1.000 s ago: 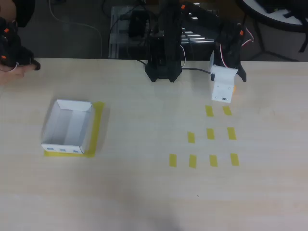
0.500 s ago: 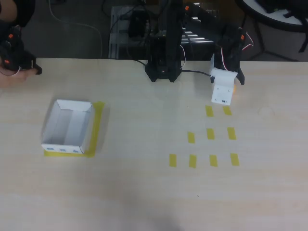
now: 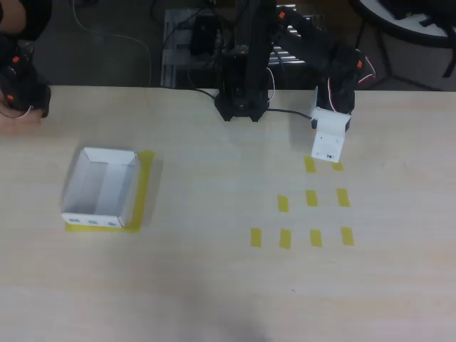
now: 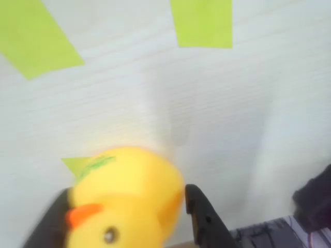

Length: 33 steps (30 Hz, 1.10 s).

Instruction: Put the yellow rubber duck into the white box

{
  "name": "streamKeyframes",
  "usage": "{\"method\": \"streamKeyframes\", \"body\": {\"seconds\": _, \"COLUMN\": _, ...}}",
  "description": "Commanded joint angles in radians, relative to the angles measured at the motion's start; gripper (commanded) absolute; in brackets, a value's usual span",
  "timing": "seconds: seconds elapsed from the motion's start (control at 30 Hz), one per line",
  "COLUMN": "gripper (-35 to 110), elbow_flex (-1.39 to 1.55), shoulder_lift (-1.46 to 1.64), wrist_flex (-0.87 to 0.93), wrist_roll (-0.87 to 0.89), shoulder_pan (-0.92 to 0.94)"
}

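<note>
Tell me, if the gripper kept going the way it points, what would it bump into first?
Probably the table. The gripper holds the duck and points down at bare wood, with yellow tape strips a little farther on. Depth is hard to judge, so the duck may touch first.

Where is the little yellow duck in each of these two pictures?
Overhead view: hidden under the white gripper block at upper right, above the grid of yellow tape strips.
Wrist view: the yellow rubber duck sits at bottom left between the dark fingers.
Shared landmark: the tape strips.
</note>
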Motion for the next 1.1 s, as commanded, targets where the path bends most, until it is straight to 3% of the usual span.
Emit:
{"method": "streamKeyframes", "body": {"seconds": 0.0, "gripper": 4, "elbow_flex": -0.052, "shoulder_lift": 0.014, "wrist_flex": -0.002, "wrist_roll": 0.031, "shoulder_pan": 0.017}}
{"method": "streamKeyframes", "body": {"seconds": 0.23, "gripper": 0, "elbow_flex": -0.153, "shoulder_lift": 0.005, "wrist_flex": 0.032, "wrist_roll": 0.066, "shoulder_pan": 0.037}}
{"method": "streamKeyframes", "body": {"seconds": 0.53, "gripper": 0, "elbow_flex": -0.914, "shoulder_lift": 0.207, "wrist_flex": 0.396, "wrist_roll": 0.253, "shoulder_pan": 0.25}}
{"method": "streamKeyframes", "body": {"seconds": 0.77, "gripper": 0, "elbow_flex": -0.919, "shoulder_lift": 0.479, "wrist_flex": 0.33, "wrist_roll": 0.187, "shoulder_pan": 0.687}}
{"method": "streamKeyframes", "body": {"seconds": 1.07, "gripper": 0, "elbow_flex": -0.667, "shoulder_lift": 0.782, "wrist_flex": 0.058, "wrist_roll": 0.23, "shoulder_pan": 1.488}}
